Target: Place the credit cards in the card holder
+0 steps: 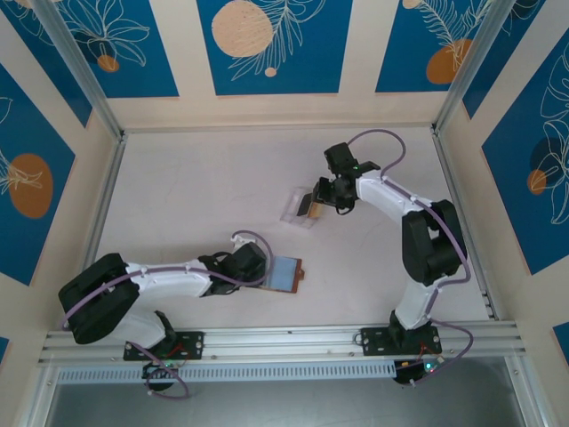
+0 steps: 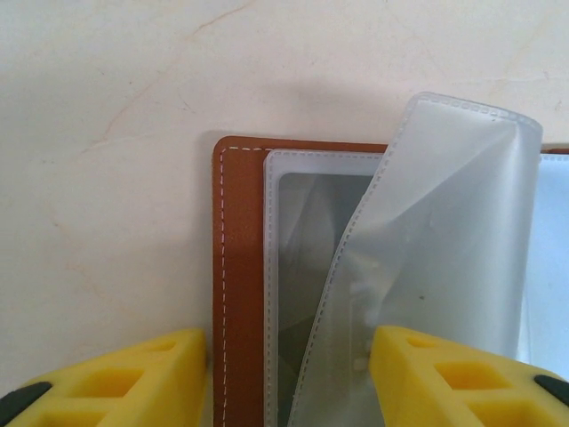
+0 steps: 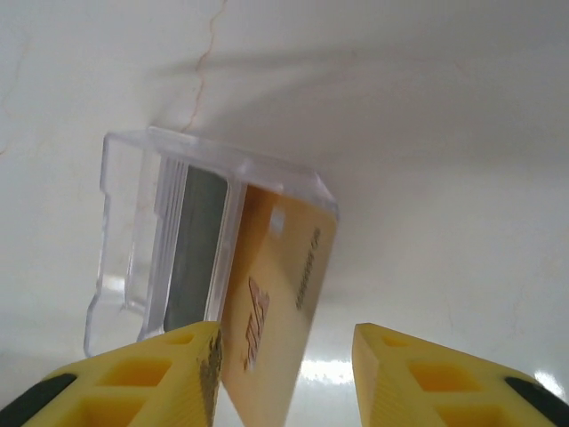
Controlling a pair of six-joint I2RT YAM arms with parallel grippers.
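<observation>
The card holder (image 1: 286, 274) lies open on the table, brown leather (image 2: 240, 267) with pale translucent pockets. One pocket flap (image 2: 453, 222) stands lifted and rests against my left gripper's right finger (image 2: 444, 378). My left gripper (image 2: 289, 382) (image 1: 260, 267) is open, its fingers either side of the wallet's left edge. A pale yellow credit card (image 3: 280, 294) (image 1: 313, 207) leans out of a clear plastic stand (image 3: 133, 231) and touches the left finger (image 3: 142, 374) of my right gripper (image 3: 284, 374) (image 1: 318, 203). That gripper is open, with a gap on the card's right. A dark card (image 3: 191, 249) stays in the stand.
The clear stand (image 1: 298, 205) sits mid-table, right of centre. Patterned walls and metal rails (image 1: 107, 178) enclose the pale tabletop. Bare table lies between the stand and the wallet and across the far left.
</observation>
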